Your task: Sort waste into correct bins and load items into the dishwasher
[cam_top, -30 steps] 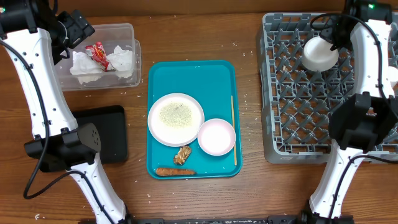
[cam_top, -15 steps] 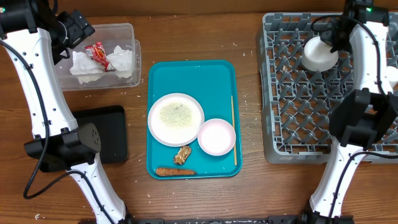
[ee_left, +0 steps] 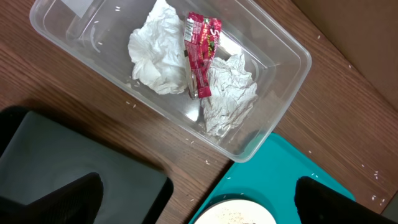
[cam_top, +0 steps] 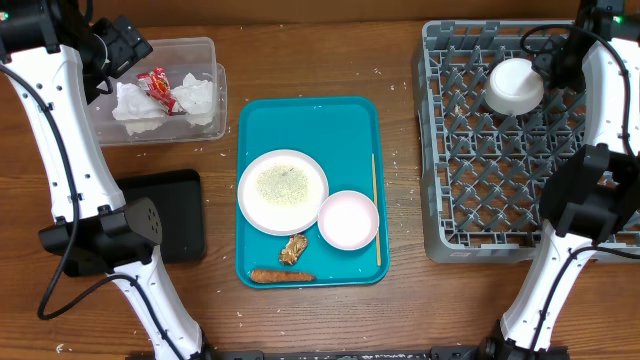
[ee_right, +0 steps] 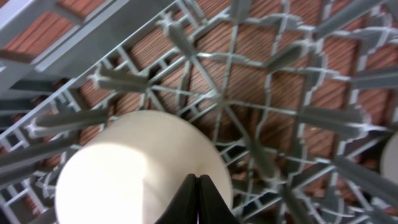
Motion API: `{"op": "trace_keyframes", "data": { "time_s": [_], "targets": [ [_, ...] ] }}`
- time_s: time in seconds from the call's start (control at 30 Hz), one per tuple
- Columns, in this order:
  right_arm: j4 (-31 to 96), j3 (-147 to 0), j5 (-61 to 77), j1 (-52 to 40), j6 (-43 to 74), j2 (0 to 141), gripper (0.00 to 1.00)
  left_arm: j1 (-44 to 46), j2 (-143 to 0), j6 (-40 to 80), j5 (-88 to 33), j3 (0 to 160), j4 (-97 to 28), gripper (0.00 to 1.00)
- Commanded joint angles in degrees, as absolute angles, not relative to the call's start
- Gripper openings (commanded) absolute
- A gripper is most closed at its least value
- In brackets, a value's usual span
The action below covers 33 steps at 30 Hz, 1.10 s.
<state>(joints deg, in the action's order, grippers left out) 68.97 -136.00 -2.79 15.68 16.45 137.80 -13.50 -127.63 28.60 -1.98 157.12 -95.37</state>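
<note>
The upturned white bowl [cam_top: 515, 87] [ee_right: 137, 168] rests on the pegs of the grey dishwasher rack [cam_top: 470, 190] [ee_right: 249, 93]. My right gripper [cam_top: 553, 62] [ee_right: 198, 178] hovers at its right edge, shut with nothing between its fingers. Over the clear tub [cam_top: 205, 48] [ee_left: 283, 93] my left gripper [cam_top: 125, 45] [ee_left: 199, 208] stands open and empty. That tub holds crumpled napkins [cam_top: 195, 98] [ee_left: 155, 59] and the red wrapper [cam_top: 155, 83] [ee_left: 200, 53]. On the teal tray [cam_top: 310, 125] lie a rice-dusted plate [cam_top: 283, 190], a smaller plate [cam_top: 348, 219], a wooden stick [cam_top: 376, 208], a brown lump [cam_top: 293, 248] and a food stick [cam_top: 281, 276].
The flat black tray [cam_top: 165, 215] [ee_left: 68, 155] lies in front of the tub, left of the teal tray. A small white thing [cam_top: 630, 120] sits at the rack's right edge. Rice grains are scattered on the wooden table.
My right gripper has drawn back to the right, off the top of the bowl, and the bowl has settled flatter on the pegs. The left arm has not moved.
</note>
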Motion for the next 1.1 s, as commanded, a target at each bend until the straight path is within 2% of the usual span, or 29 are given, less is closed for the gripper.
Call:
{"op": "trace_keyframes", "data": {
  "time_s": [0.0,0.6,1.07],
  "targets": [
    [68.6,-137.0,0.2,15.0,16.3,136.9,0.04,-13.7,-127.3,29.1,-2.4,157.7,-95.4,1.00],
    [67.4,-133.4,0.2,14.3,14.8,137.5,0.04,-13.7,-127.3,29.1,-2.4,157.7,-95.4,1.00],
    [83.2,-136.5,4.2,7.4,15.1,125.7,0.04,-13.7,-127.3,29.1,-2.4,157.7,-95.4,1.00]
  ]
}}
